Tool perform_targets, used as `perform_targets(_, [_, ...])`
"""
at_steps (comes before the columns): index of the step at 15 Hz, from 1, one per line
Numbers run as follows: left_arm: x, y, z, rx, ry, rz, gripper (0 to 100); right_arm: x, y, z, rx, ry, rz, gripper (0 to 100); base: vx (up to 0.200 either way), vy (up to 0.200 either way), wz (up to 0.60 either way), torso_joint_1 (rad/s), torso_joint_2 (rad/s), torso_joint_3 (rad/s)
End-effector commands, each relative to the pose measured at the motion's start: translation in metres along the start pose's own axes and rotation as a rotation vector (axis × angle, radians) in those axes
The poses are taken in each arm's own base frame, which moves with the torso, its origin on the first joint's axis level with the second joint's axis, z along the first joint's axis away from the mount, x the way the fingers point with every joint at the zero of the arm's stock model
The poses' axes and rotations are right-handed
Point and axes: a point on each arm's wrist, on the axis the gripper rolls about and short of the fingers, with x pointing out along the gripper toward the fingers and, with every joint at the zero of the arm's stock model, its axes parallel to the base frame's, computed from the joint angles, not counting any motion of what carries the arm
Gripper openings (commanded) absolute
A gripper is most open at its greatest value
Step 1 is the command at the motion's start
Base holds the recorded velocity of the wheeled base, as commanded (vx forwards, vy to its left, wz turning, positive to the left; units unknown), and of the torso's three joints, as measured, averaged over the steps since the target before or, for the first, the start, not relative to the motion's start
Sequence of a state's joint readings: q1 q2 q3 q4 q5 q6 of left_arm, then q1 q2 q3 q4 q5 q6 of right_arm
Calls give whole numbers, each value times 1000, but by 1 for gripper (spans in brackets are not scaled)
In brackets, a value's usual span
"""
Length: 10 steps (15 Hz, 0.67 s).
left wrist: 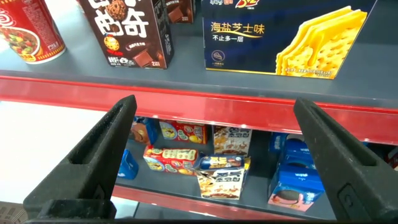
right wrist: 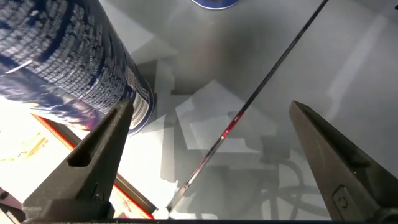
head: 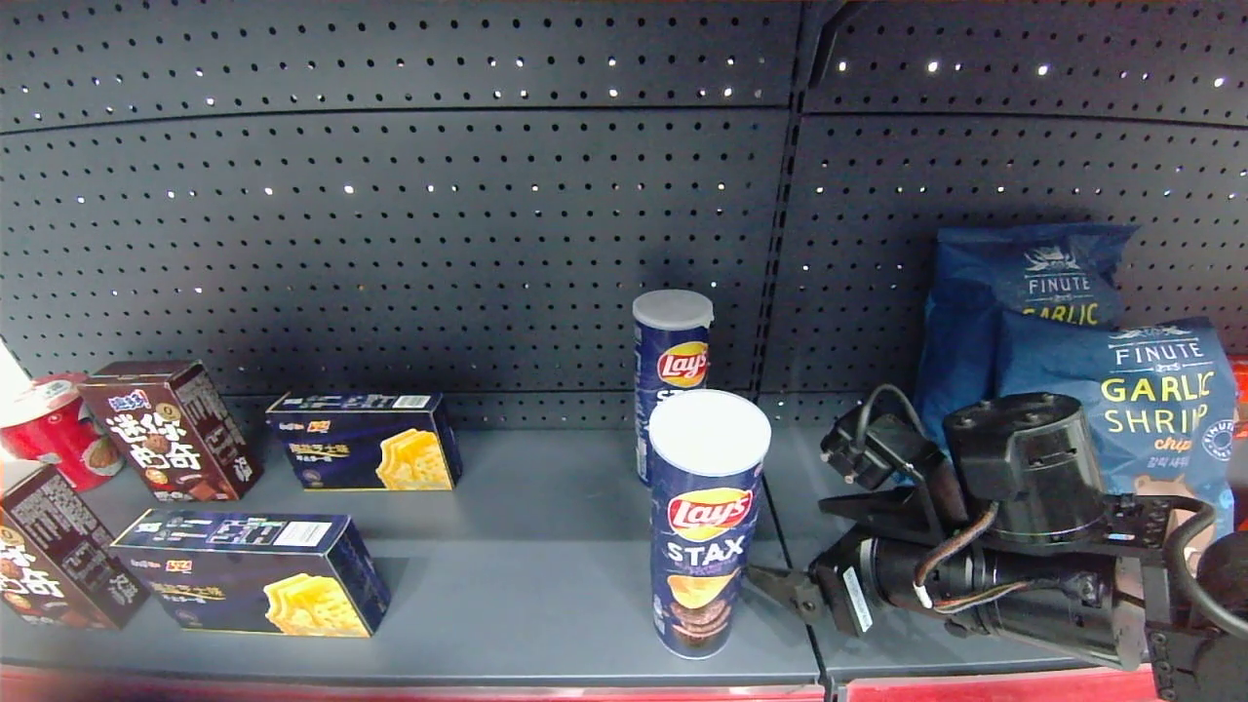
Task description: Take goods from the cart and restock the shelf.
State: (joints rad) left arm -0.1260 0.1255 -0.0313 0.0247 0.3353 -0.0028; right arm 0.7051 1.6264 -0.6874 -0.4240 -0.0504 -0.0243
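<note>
Head view: a cylindrical chip can (head: 709,522) with a flat white lid stands upright near the front of the smooth grey shelf (head: 546,546). The right gripper (head: 792,541), jaws apart, is just beside it; the left gripper (left wrist: 214,102) is likewise spread.

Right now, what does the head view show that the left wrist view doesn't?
Only the head view: a front can and a rear can, both upright; blue chip bags; the right pincer, open beside the front can; the pegboard behind.
Only the left wrist view: the left pincer, open, level with the red edge; a lower shelf holding snack boxes.
Both: the shelf, the cracker box at its front and a chocolate box.
</note>
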Motion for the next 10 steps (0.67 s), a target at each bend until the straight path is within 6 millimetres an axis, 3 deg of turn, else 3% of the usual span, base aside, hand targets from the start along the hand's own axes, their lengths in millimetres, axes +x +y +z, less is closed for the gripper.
perform_targets(1, [0,0,0,-1,2,1,100,2,1,0,-1,2,2,100,0,0,0,0,0,0])
perform_targets(10, [0,0,0,-3,1,-1,100,6,2,4,-3,-3,4,100,0,0,0,0,0,0])
